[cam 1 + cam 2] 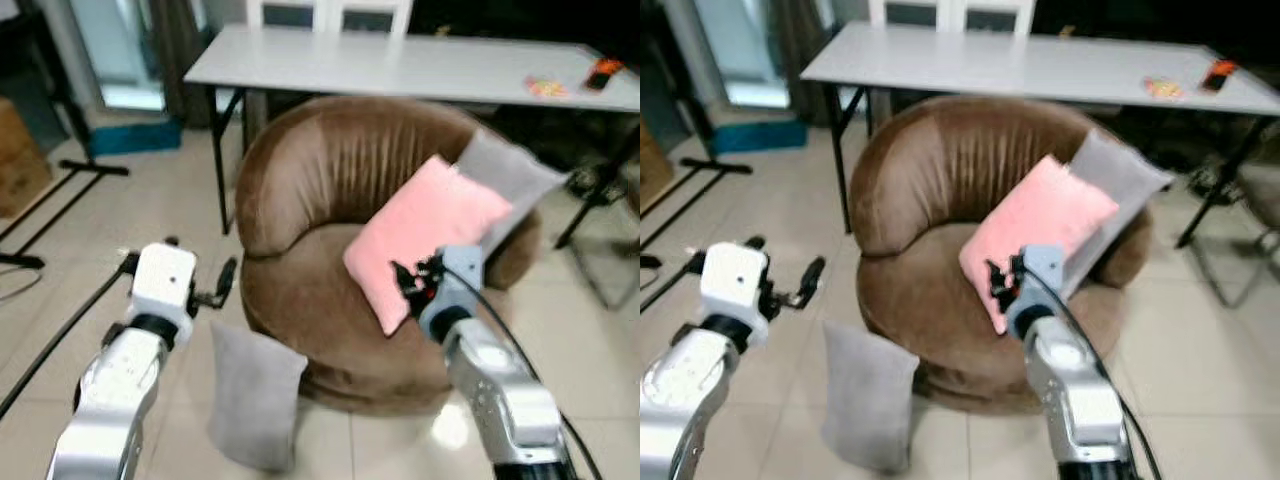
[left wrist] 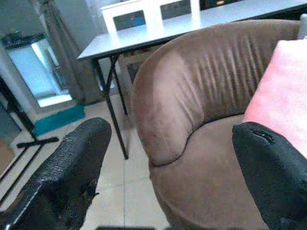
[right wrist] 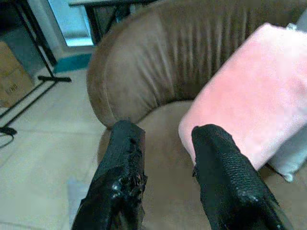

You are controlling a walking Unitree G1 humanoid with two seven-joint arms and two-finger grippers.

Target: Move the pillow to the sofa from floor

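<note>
The left end effector [image 1: 222, 287] hangs released and empty beside the brown sofa [image 1: 330, 180], just above the grey pillow [image 1: 255, 395] standing on the floor against the sofa's base, while the right end effector [image 1: 410, 280], fingers parted on nothing, hovers before the pink pillow [image 1: 425, 225] propped on the seat.

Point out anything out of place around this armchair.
A grey pillow stands on the tiled floor, leaning against the front of the brown sofa, while the pink pillow and another grey pillow sit on the seat. Nothing looks spilled or damaged.
</note>
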